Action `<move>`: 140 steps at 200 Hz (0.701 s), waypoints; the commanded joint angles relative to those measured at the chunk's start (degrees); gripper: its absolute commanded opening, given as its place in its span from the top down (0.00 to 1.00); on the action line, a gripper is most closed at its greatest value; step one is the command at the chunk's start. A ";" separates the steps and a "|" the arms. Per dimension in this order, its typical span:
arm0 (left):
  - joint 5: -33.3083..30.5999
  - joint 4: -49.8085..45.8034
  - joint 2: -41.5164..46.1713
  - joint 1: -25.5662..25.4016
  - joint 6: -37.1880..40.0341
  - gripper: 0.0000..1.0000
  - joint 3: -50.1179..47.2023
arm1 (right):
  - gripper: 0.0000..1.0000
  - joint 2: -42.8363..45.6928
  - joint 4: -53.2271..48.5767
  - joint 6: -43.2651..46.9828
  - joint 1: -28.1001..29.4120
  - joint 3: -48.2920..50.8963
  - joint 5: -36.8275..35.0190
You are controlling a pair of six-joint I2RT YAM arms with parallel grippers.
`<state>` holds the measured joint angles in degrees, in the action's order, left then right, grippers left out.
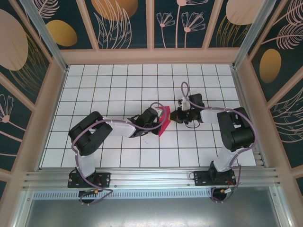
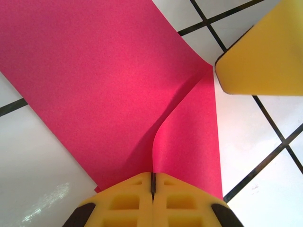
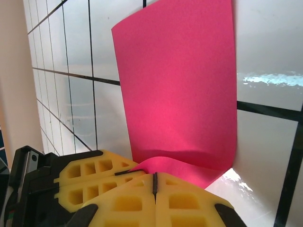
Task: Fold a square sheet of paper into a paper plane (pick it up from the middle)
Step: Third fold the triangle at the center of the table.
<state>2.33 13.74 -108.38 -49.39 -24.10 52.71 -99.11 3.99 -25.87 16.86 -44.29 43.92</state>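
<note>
Left pincer was found clenched, its jaws meeting with no gap, on an edge of the square sheet of paper. Right pincer was likewise clenched, with a curled margin of the same sheet nipped at its tips. Seen from above, the sheet lay mostly flat between the two pincers, which faced each other nose to nose. Most of it rested on the worktop, with only the turned-over margin raised.

Ahead of the left pincer the sheet fanned out broad to the left. A narrower flap rose to the right of the jaw seam, and its free edge ran away from the tips over the sheet, with a soft bend along the outer right side. No sharp crease was evident.

Judgement: the first fold was in hand, with the sheet bent over but not pressed. The next move would call for bringing the opposite edges into register, lowering the flap flat and pressing the bend, without either pincer slipping. The paper looked thin and liable to buckle or tear under uneven pull.

Left arm had its elbow folded out to its own side and its forearm reaching inward; right arm mirrored it.
</note>
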 commanded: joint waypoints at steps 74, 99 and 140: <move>-1.68 -4.41 -1.23 0.34 -0.51 1.00 -0.44 | 0.97 -4.87 -2.66 2.19 -0.43 0.26 -5.22; -1.89 -4.27 -0.61 0.41 -0.77 1.00 -0.94 | 0.97 0.02 -4.17 1.49 -0.48 -1.02 -4.25; -1.87 -4.35 -0.47 0.34 -0.70 1.00 -0.67 | 0.98 -1.32 -3.88 0.87 -0.60 -2.67 -3.72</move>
<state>2.28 13.69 -108.38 -49.39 -24.27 52.71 -100.25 1.26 -25.45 16.53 -45.47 40.84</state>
